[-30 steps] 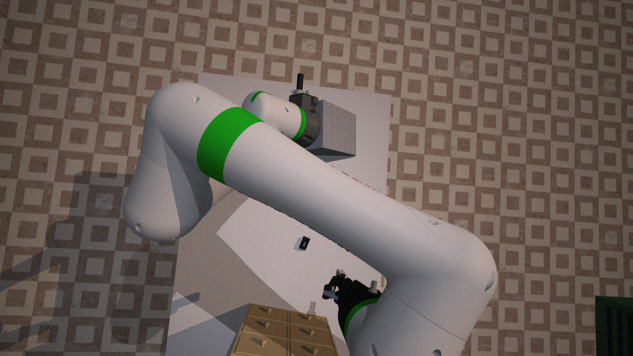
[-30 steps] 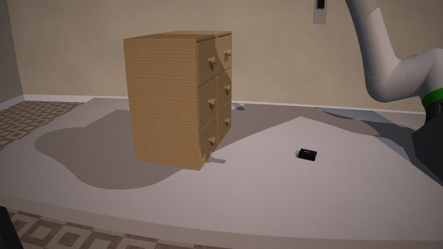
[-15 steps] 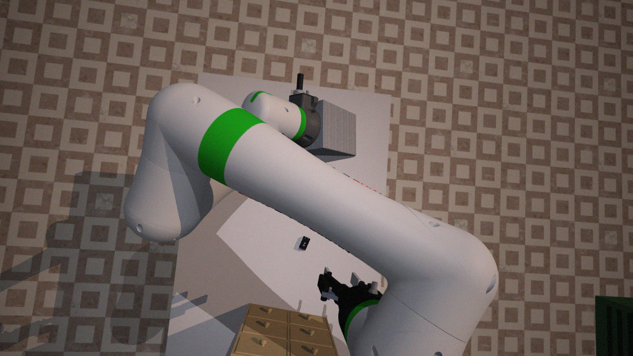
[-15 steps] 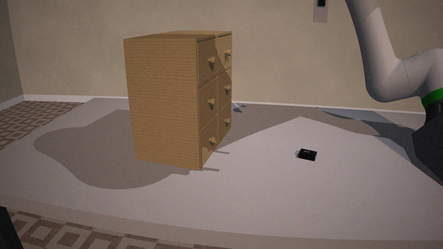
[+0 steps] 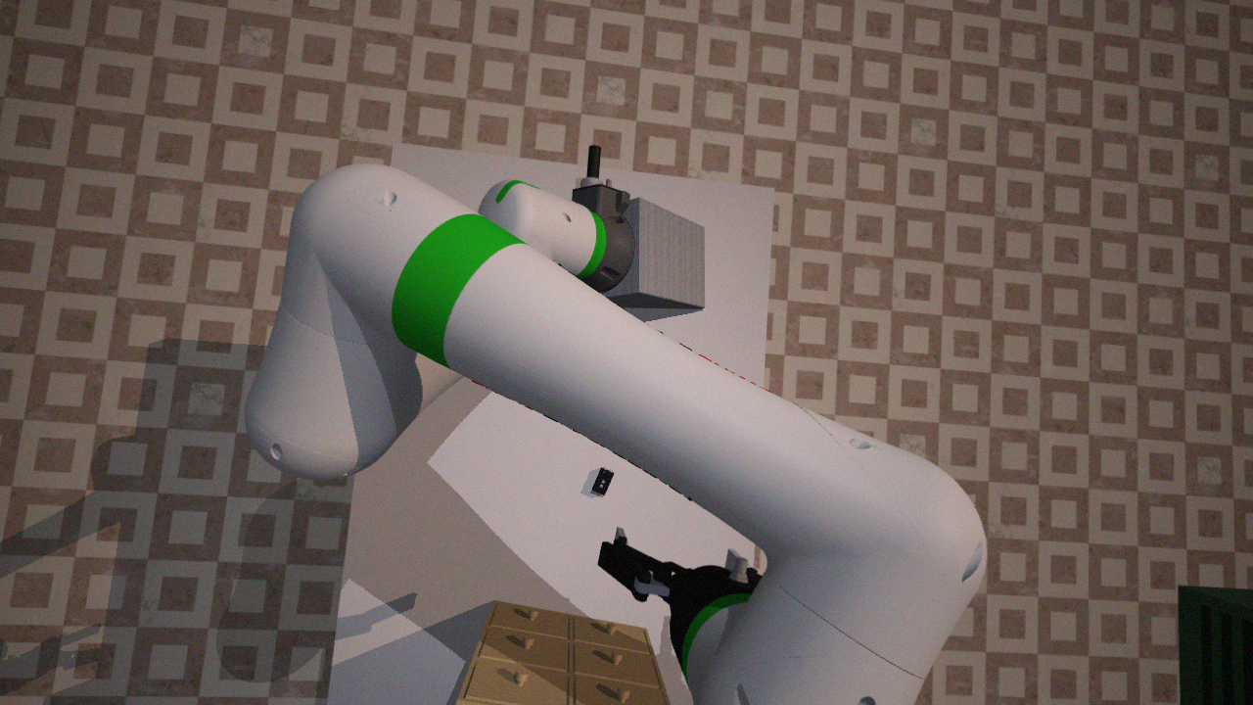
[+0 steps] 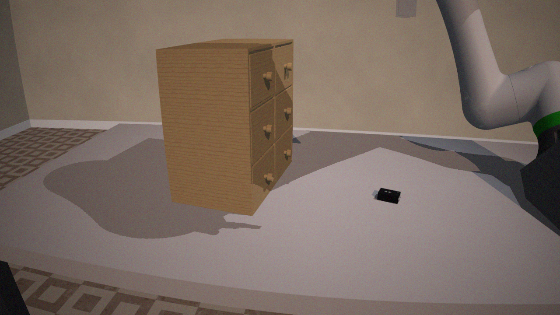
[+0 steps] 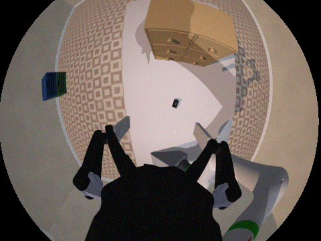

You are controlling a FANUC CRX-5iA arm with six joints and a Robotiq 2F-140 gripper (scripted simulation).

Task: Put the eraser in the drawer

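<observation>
The eraser (image 6: 388,194) is a small black block lying flat on the grey table, in front of the chest's drawers; it also shows in the overhead view (image 5: 601,481) and the wrist view (image 7: 176,103). The small wooden chest (image 6: 225,121) stands upright with two columns of three knobbed drawers, all pushed in; it also shows in the overhead view (image 5: 565,655) and the wrist view (image 7: 192,31). My gripper (image 5: 676,552) is open and empty, high above the table between eraser and chest. Its fingers spread wide in the wrist view. Only one fingertip (image 6: 405,7) shows at the side view's top edge.
The robot's base (image 5: 661,254) stands at the table's far end from the chest. My white arm (image 5: 613,377) spans over the table. A dark green box (image 5: 1216,644) sits on the floor to one side.
</observation>
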